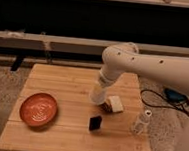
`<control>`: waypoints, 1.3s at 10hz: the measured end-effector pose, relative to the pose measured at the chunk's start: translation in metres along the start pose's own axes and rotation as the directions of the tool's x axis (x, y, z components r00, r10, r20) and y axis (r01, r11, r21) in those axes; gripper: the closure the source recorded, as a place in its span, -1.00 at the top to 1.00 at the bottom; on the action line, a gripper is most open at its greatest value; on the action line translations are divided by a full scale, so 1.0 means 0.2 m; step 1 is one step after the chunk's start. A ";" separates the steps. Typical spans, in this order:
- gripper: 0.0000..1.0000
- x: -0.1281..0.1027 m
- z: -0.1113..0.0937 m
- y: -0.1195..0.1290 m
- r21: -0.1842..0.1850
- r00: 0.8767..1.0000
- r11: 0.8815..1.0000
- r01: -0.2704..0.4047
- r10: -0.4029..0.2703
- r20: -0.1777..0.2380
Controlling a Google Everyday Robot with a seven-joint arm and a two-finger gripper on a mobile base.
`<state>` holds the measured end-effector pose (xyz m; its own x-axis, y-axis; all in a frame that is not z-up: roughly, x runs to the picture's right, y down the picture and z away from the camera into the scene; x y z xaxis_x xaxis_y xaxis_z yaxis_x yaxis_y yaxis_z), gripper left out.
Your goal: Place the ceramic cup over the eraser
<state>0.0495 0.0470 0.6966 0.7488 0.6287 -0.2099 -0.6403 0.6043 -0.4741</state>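
The white ceramic cup [96, 96] hangs at the end of my arm, slightly tilted, over the middle of the wooden table [62, 82]. My gripper [100, 88] is shut on the cup's upper part, and the cup hides its fingers. The black eraser [95, 123] lies on the table just in front of and below the cup, apart from it.
A red-and-white lumpy object [114, 104] lies right beside the cup on its right. A small clear bottle with a white cap [142, 122] stands near the table's right edge. An orange-red plate [37, 108] sits at the front left. Cables lie on the floor at right.
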 end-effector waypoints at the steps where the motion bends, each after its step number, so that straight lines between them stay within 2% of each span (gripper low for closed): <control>1: -1.00 0.05 -0.07 0.06 0.015 1.000 1.000 0.001 -0.001 0.001; 3: -1.00 0.12 -0.11 0.15 0.029 1.000 0.999 0.015 -0.015 -0.020; 5: -1.00 0.17 -0.11 0.18 0.034 0.999 0.999 0.023 -0.021 -0.050; 7: -1.00 0.23 -0.10 0.22 0.030 0.996 0.999 0.022 -0.020 -0.084; 9: -1.00 0.26 -0.10 0.23 0.025 0.995 0.999 0.025 -0.022 -0.099; 13: -1.00 0.28 -0.08 0.33 -0.047 0.991 0.997 0.068 -0.073 -0.113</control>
<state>0.0524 0.1144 0.6393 0.8080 0.5234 -0.2704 -0.5792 0.6219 -0.5270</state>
